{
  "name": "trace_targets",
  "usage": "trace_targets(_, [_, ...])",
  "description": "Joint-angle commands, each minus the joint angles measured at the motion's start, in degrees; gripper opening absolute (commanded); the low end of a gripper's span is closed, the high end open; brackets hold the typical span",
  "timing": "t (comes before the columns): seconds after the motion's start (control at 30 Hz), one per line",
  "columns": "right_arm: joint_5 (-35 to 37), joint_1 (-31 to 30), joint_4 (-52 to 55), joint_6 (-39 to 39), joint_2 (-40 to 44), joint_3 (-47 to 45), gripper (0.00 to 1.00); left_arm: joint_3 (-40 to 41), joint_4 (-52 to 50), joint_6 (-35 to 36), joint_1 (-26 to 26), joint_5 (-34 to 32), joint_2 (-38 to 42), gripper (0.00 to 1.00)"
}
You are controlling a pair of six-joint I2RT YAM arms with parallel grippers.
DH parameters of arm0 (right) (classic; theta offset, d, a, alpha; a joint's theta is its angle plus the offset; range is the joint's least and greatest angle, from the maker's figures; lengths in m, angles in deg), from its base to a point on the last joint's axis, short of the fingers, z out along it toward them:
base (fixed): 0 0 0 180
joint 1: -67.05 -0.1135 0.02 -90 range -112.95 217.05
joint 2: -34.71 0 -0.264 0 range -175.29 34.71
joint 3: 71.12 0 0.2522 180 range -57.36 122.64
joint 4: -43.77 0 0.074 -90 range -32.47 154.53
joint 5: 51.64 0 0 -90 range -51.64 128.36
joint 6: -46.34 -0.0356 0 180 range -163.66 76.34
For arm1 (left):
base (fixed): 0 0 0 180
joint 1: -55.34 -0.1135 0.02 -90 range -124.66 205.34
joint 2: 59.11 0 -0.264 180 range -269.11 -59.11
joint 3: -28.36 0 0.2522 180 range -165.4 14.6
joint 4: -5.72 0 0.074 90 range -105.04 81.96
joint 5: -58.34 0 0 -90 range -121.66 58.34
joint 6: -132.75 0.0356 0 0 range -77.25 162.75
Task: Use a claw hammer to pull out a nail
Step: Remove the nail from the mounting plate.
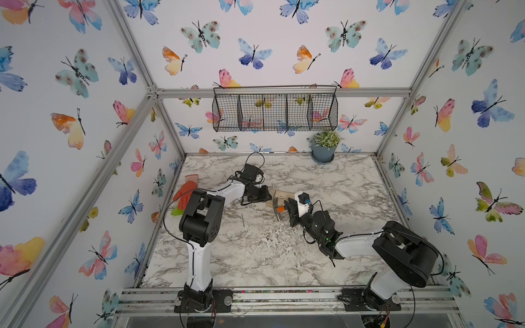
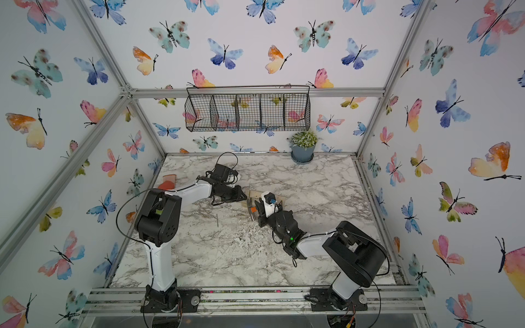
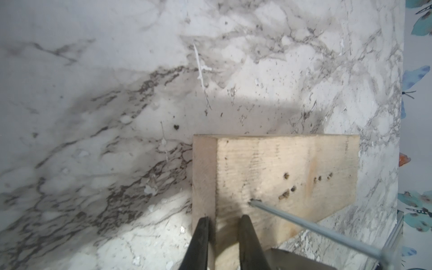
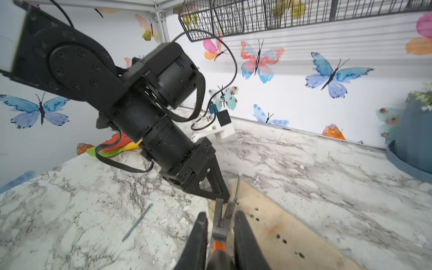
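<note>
- While the wooden board [image 3: 292,163] lies flat on the marble desk [image 1: 326,181], the left gripper [image 3: 224,217] comes down at an angle onto its end
- Its jaws stand a little apart, one fingertip against the board's narrow side face and one on the top face; whether they pinch the wood or only press on it I cannot tell
- Held by the right gripper [image 4: 221,216], the claw hammer [image 4: 219,244] sits near the middle of the desk, its jaws closed on the handle just behind the orange neck
- In both top views the silver head hangs at the front edge of the board, and the handle runs back into the right jaws
- Seen from the right wrist, the claw's two prongs rest low on the board's end and point toward the left fingertips
- One long nail [image 3: 304,223] stands upright in the board, its foot just beside the claw's tip, at the side of one prong rather than in the slot
- Several small dark holes dot the board's top face beyond that nail
- A second nail [image 4: 138,222] lies loose on the desk, well apart from the board, on the left arm's side
- At the desk's far edge stands a potted plant [image 1: 325,147], and above it a wire basket [image 1: 274,112] hangs on the back wall
</note>
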Motion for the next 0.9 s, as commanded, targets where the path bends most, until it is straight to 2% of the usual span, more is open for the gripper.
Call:
trace_targets(0.0, [2.8, 0.0, 8.1, 0.9, -2.7, -1.4, 0.03, 8.2, -16.5, 1.9, 4.2, -12.3, -16.7, 0.18])
trace_targets(0.23, [3.4, 0.0, 10.4, 1.2, 0.6, -0.1, 0.03, 9.2, -15.8, 1.9, 4.1, -12.6, -15.8, 0.18])
trace_targets(0.57, [4.1, 0.0, 28.3, 0.7, 13.4, 3.3, 0.03, 9.9, -14.1, 1.9, 4.2, -11.7, -14.7, 0.18])
trace_targets(0.73, [3.7, 0.0, 30.2, 0.3, 13.5, 5.1, 0.03, 10.6, -13.4, 1.9, 4.1, -11.3, -14.6, 0.18])
trace_targets(0.87, [3.6, 0.1, 37.6, -2.8, 12.4, 10.6, 0.03, 11.4, -13.1, 2.2, 4.2, -11.4, -14.2, 0.18])
